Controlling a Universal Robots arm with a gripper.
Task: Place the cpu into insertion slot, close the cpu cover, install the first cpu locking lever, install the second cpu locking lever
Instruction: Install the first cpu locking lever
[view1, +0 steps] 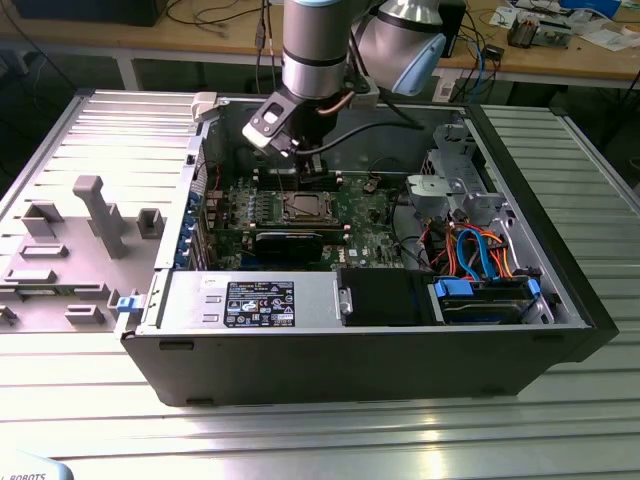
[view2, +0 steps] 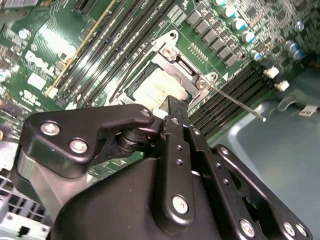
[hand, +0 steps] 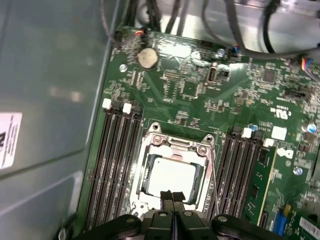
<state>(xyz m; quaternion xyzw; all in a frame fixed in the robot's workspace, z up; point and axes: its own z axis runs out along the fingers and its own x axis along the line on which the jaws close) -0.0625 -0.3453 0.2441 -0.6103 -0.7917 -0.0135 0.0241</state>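
Cpu (hand: 172, 176) sits in insertion slot (view1: 288, 208), just above centre of the exterior view; cpu cover (hand: 176, 148) appears down over it; gripper (hand: 172, 196) pinched together and empty, tip at the cover's edge, probably to press; locking lever (view2: 235, 102) stands free, unlatched.

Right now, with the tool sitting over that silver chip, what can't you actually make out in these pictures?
- First wrist view: the near edge of the cpu, hidden by the tool.
- Second wrist view: part of the cpu cover, hidden by the tool's black body.
- Exterior view: the insertion slot is too small to tell whether it is locked shut.
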